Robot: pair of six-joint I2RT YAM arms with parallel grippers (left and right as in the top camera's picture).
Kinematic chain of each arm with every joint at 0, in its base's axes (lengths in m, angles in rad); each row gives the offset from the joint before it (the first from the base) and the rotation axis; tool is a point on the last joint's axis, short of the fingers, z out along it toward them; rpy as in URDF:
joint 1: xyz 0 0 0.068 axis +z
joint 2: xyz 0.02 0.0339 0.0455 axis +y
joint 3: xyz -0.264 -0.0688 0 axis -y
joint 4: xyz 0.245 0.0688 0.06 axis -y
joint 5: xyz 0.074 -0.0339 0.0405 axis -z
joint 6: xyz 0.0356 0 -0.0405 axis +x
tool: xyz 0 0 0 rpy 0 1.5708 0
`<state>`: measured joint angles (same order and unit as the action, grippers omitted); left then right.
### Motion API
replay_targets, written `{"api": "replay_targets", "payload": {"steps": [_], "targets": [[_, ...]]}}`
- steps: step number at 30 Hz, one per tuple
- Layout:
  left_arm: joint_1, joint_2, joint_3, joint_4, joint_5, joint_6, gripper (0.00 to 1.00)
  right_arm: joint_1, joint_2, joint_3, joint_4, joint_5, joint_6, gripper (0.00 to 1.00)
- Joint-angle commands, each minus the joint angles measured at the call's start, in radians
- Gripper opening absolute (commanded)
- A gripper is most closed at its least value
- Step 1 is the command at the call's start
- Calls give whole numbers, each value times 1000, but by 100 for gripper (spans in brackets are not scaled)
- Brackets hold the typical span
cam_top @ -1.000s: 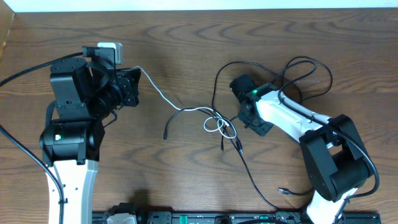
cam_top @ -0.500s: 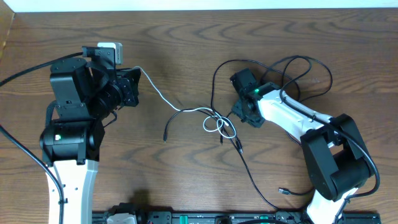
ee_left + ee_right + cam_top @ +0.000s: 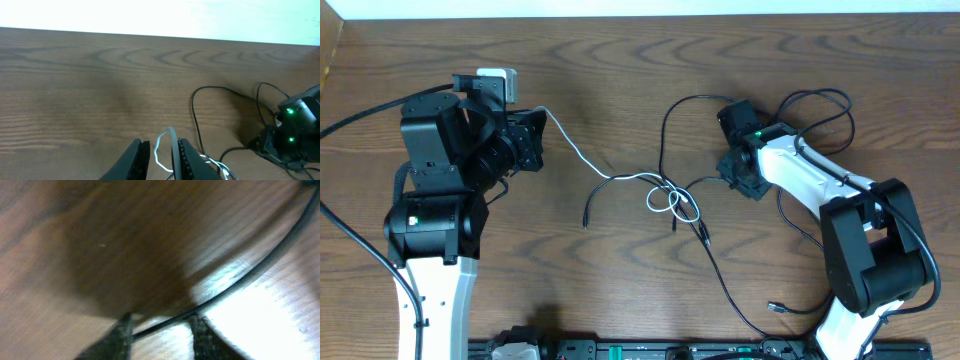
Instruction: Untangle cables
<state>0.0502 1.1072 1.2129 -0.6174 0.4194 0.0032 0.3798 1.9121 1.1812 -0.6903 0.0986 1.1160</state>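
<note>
**Left arm anchors the white cord; right arm goes at a black one**

Left gripper [image 3: 532,140]: jaws closed on one end of the white cable [image 3: 582,158]. Its wrist view confirms this, with the cord pinched between the two fingers. Likely reason: an anchor. With that end fixed, the white line runs in a shallow curve across the table [image 3: 620,60] to the tangle [image 3: 672,200], so it can be pulled against.

Tangle: mid-table, between the arms. The white cable makes a couple of small loops there, with the black cables [image 3: 720,285] threaded through. The exact crossings are too fine to read.

Right gripper [image 3: 740,178]: low over the wood, just right of the tangle. Its wrist view is blurred. The fingertips stand apart and a black cable [image 3: 250,275] crosses the gap between them. Cannot tell whether they have bitten on it. The placement suggests taking a black strand close to the knot and drawing it rightward, away from the anchored white.

Rest of the black: loose loops lie by the right arm. One long run heads to the near edge and ends in a small plug [image 3: 775,308].

Judgement: early going, knot not yet opened. Risk: a pull cinches the white loops instead of freeing them.
</note>
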Motion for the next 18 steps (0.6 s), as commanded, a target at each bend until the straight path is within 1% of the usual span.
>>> {"api": "replay_targets", "payload": {"steps": [1, 2, 3, 7, 10, 11, 12, 15, 18], "targets": [[-1, -2, -1, 4, -2, 3, 21, -2, 1, -5, -19, 34, -3, 9], [-1, -2, -1, 4, -2, 3, 21, -2, 1, -5, -21, 32, -3, 3], [-1, -2, -1, 4, -2, 3, 21, -2, 1, -5, -20, 24, -11, 1], [-1, 8, -1, 4, -2, 3, 21, -2, -21, 15, 14, -61, -137, 1], [-1, 29, -1, 2, 0, 2, 21, -3, -82, 72, 13, -113, -234, 1], [-1, 36, -1, 0, 3, 3, 21, -6, -129, 118, 11, -140, -295, 1], [-1, 42, -1, 0, 10, 3, 21, -9, -159, 154, 2, -151, -323, 1], [-1, 57, -1, 0, 22, 3, 21, -27, -246, 280, -47, -161, -375, 1], [-1, 70, -1, 0, 25, 3, 21, -64, -319, 457, -146, -153, -433, 1]]}}
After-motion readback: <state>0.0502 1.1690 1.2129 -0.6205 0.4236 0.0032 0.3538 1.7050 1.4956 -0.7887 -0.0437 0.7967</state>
